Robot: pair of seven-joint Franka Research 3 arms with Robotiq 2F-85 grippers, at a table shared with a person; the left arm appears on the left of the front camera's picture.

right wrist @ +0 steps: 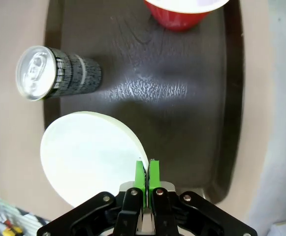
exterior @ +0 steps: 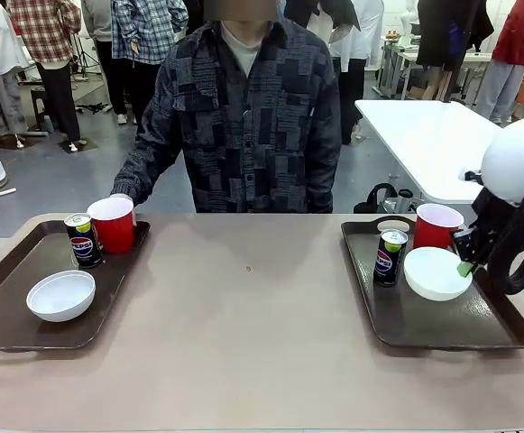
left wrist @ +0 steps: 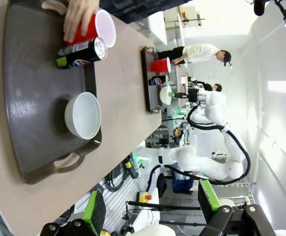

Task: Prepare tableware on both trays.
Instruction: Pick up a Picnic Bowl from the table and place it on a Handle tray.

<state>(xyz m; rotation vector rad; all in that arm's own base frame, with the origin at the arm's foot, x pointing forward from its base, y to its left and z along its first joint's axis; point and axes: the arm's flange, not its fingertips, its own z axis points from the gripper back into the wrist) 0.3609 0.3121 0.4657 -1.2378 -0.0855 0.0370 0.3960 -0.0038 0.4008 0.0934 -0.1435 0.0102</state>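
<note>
Your right gripper (exterior: 466, 265) pinches the rim of the white bowl (exterior: 436, 272) at frame right, holding it above the right tray (exterior: 442, 327), likely for placement. Your left gripper (left wrist: 147, 209) stands open; a person's hand (left wrist: 79, 17) steadies the left tray's red cup (exterior: 113, 224).

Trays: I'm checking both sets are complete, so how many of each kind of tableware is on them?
Red cups: 2, left tray, right tray
White bowls: 2, left, right
Soda cans: 2, left, right
Total: 6
</note>
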